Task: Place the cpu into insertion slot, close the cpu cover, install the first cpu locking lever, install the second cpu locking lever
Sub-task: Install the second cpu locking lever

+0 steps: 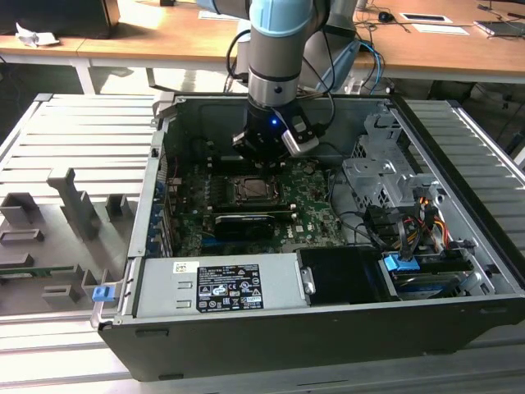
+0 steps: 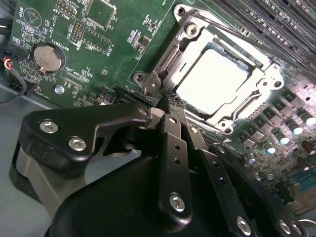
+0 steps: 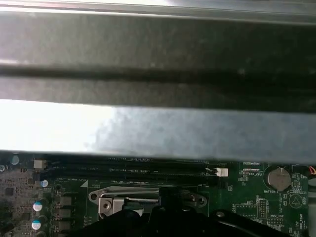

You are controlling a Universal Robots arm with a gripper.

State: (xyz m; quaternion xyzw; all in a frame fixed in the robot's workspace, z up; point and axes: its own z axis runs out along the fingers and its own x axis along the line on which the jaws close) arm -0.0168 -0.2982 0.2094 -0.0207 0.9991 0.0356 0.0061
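The cpu (image 2: 215, 81) lies in the insertion slot (image 1: 253, 190), its silvery face up. The cpu cover (image 2: 197, 35) lies flat over it, framing the chip through its window. In the second wrist view my gripper (image 2: 170, 101) is shut, with nothing visible between its black fingers (image 2: 170, 143). Its tips hover by the socket's corner bracket (image 2: 153, 84), next to a thin metal lever rod (image 2: 165, 61) along the socket's side. In the exterior view the gripper (image 1: 267, 152) hangs just behind the socket, inside the open computer case. The first wrist view shows the socket frame (image 3: 148, 200).
A long black card (image 1: 244, 223) sits in front of the socket, with a grey power supply (image 1: 221, 287) nearer the case front. A metal drive cage (image 1: 381, 176) and cables stand on the exterior view's right. Memory slots (image 2: 276, 19), capacitors (image 2: 296, 118) and a coin battery (image 2: 48, 57) surround the socket.
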